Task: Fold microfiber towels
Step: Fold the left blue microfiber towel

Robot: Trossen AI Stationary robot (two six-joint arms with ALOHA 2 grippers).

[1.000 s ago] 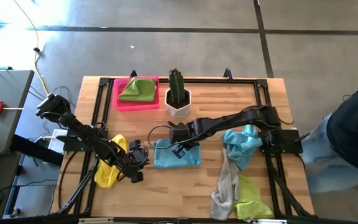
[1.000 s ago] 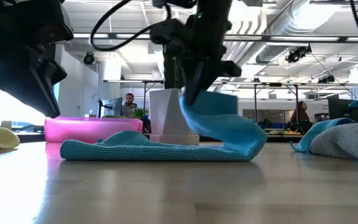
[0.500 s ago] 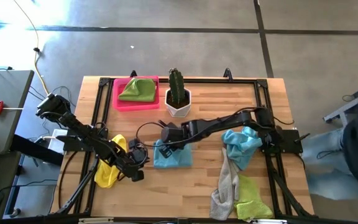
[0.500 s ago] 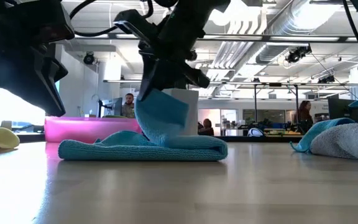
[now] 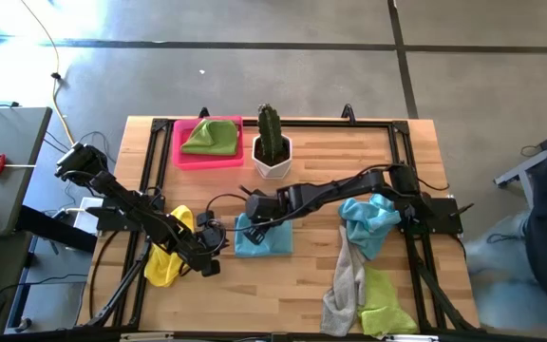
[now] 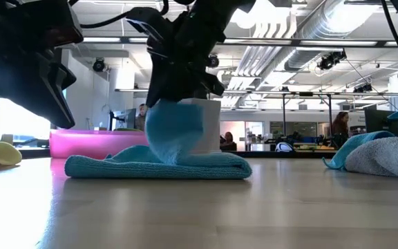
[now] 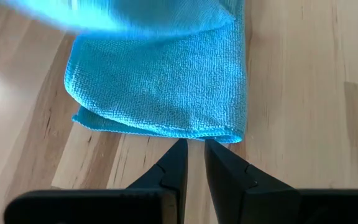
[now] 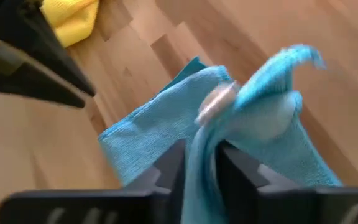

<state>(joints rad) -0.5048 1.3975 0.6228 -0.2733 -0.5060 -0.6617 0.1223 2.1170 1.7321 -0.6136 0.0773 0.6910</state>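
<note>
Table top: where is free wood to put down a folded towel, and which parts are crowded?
Free: the wood between the cactus pot and the table's far right corner, and the near strip below the blue towel. Crowded: the towel pile at right, and the yellow towel under the left gripper.

Right gripper (image 8: pixel 201 163) pinching blue towel (image 8: pixel 229 134) edge over wooden table (image 8: pixel 55 149); yellow towel (image 8: pixel 73 18) lying nearby.

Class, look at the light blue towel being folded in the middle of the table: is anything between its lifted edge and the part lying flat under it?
Nothing visible. The right tool has the edge of the blue towel between its fingers, directly over the flat part. The cactus pot stands behind, and the left tool waits beside it.
</note>
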